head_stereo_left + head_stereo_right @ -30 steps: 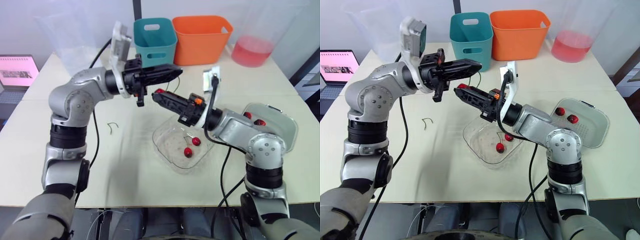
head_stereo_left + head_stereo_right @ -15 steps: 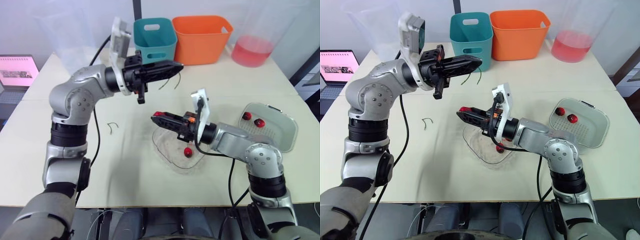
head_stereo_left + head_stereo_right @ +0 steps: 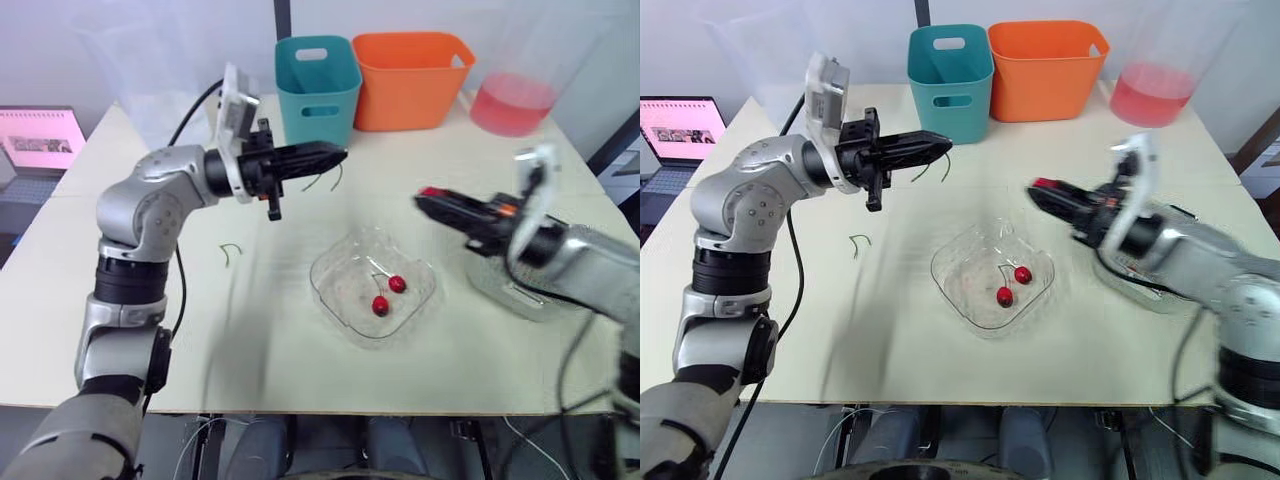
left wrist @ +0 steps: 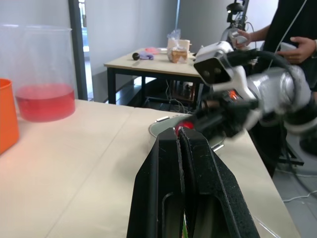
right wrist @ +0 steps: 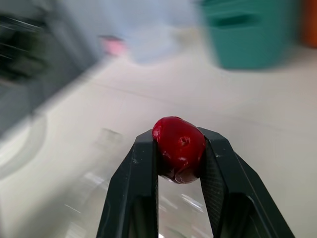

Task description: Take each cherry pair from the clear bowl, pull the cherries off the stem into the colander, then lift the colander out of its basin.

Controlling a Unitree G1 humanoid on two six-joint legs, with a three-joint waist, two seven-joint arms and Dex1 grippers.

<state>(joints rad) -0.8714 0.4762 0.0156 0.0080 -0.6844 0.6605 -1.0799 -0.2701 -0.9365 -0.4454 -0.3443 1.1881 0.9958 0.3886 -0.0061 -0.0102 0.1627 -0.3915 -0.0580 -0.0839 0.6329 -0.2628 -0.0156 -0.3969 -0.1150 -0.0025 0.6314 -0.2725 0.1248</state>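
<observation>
The left end effector [image 3: 338,156] was held above the counter [image 3: 250,330] toward its far left part. Its long black fingers [image 4: 174,163] lay level and pointed toward the right edge. They were clenched on a bare green stem [image 3: 337,178], whose two thin prongs hung down from the tips.

The right end effector [image 3: 428,196] hovered over the right side of the counter, aimed back toward the left edge, so the two tips faced each other but stood well apart. It was grasping a single red cherry [image 5: 179,148] pinched between its fingertips. Below that arm the pale colander [image 3: 495,293] sat near the right edge, largely hidden.

The clear bowl [image 3: 322,290] stood in the middle of the counter. It held one cherry pair [image 3: 388,295], the two fruits close together on a diagonal, with their stems running toward the far edge.

Another loose stem [image 3: 230,252] lay on the counter left of the bowl, beneath the left arm. A teal bin [image 3: 318,85] and an orange bin [image 3: 412,75] stood side by side along the far edge.
</observation>
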